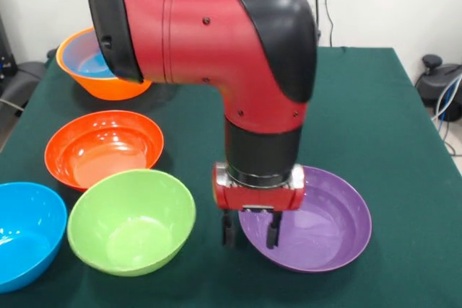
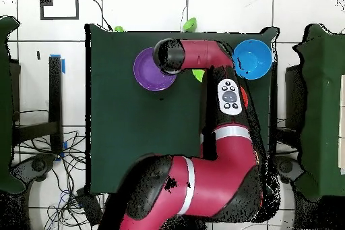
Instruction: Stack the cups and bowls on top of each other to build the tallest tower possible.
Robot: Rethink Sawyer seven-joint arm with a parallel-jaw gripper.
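My gripper (image 1: 250,234) hangs low at the left rim of the purple bowl (image 1: 328,218). It is open, with one finger outside the rim and one inside the bowl. A lime green bowl (image 1: 132,220) sits just left of it. A blue bowl (image 1: 25,234) is at the front left and a red-orange bowl (image 1: 105,146) is behind the green one. An orange bowl (image 1: 108,88) at the back left holds something light blue, partly hidden by the arm. In the overhead view the arm hides the gripper; the purple bowl (image 2: 147,72) and the blue bowl (image 2: 253,59) show. The red cup is out of view.
The green table cloth (image 1: 375,120) is bare on the right side in the front view. The big red arm (image 1: 216,41) covers the table's middle and back. Cables and equipment lie beyond the table's right edge (image 1: 440,91).
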